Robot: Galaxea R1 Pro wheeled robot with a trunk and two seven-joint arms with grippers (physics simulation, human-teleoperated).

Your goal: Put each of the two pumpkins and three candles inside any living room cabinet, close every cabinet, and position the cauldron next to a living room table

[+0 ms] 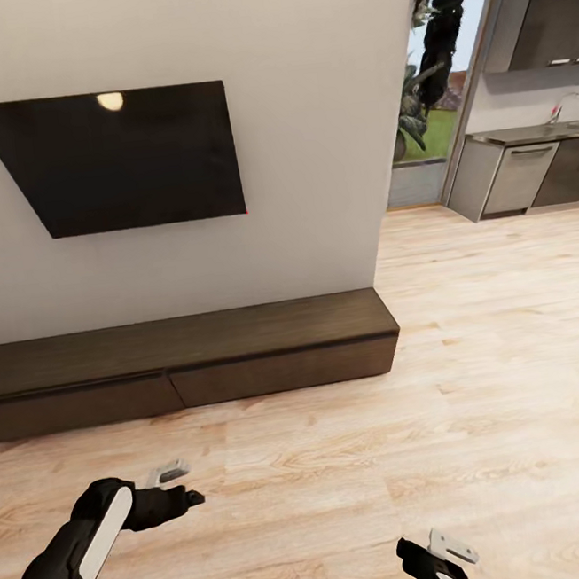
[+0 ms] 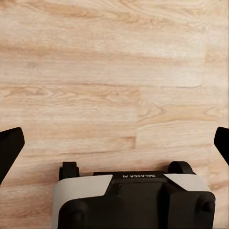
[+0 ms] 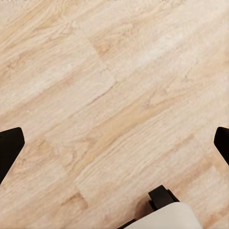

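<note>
One cabinet (image 1: 186, 363), two grippers

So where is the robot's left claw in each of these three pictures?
Head view: the left gripper is at lower left, above the floor, in front of the cabinet.
Left wrist view: its two black fingertips sit at the side edges, spread open.
Right wrist view: the black tips there belong to the right gripper.
Shared landmark: the pale wood floor lies under everything.

floor (image 1: 512, 373): light wood planks; cabinet (image 1: 190, 362) on it, drawers closed
</note>
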